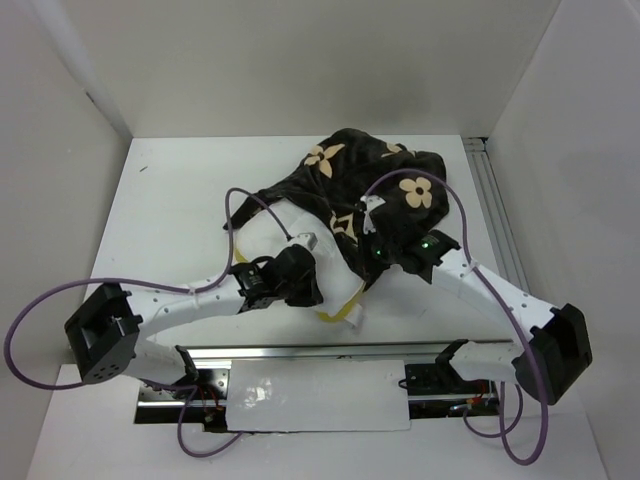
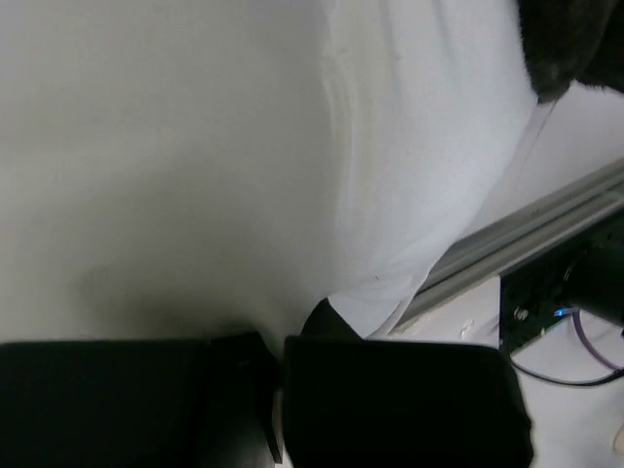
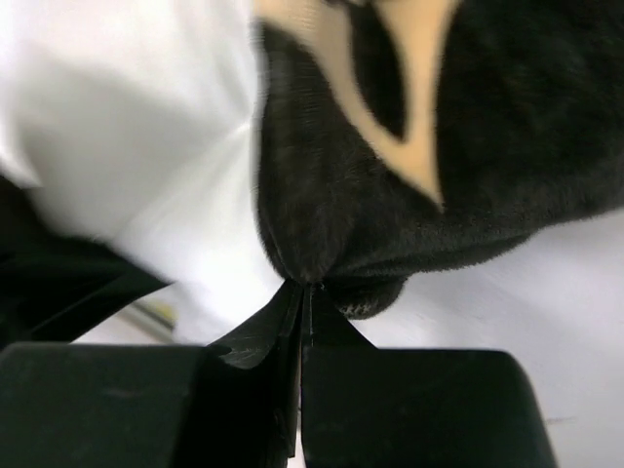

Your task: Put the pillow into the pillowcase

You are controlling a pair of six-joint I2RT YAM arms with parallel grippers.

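**Pillow (image 1: 280, 225), a white puffy cushion with pale yellow trim, lies half covered by the dark plush pillowcase (image 1: 385, 175)**

At the lower left of the top view, the left arm reaches from its base towards the frame's centre, trailing a purple cable (image 1: 30, 330) over the white tabletop (image 1: 170, 220). The left claw (image 2: 281, 370) sits at the pillow's near edge. In the left wrist view its two black fingers (image 2: 400, 400) are pressed together along a thin seam. White fabric fills the view above them and runs down into that seam, so the claw looks clenched on the pillow. An aluminium rail (image 2: 507, 244) crosses the right of that view.

The bare part of the pillow lies at the centre of the top view, left of the pillowcase. A strip of its yellow trim (image 1: 345, 312) shows at its lower edge.

The brown-black pillowcase, printed with tan flower motifs (image 1: 415, 190), is bunched at upper centre and right. It covers the pillow's upper right part. Whether the pillow is inside the opening or only under the cloth cannot be told. A small white tag (image 1: 372, 205) shows at the pillow's lower right edge.

From the lower right, the right arm reaches in to the pillowcase's near edge. In the right wrist view the right claw (image 3: 306, 292) is clamped tight on a pinched fold of the dark plush, with white pillow fabric showing to the left of it.
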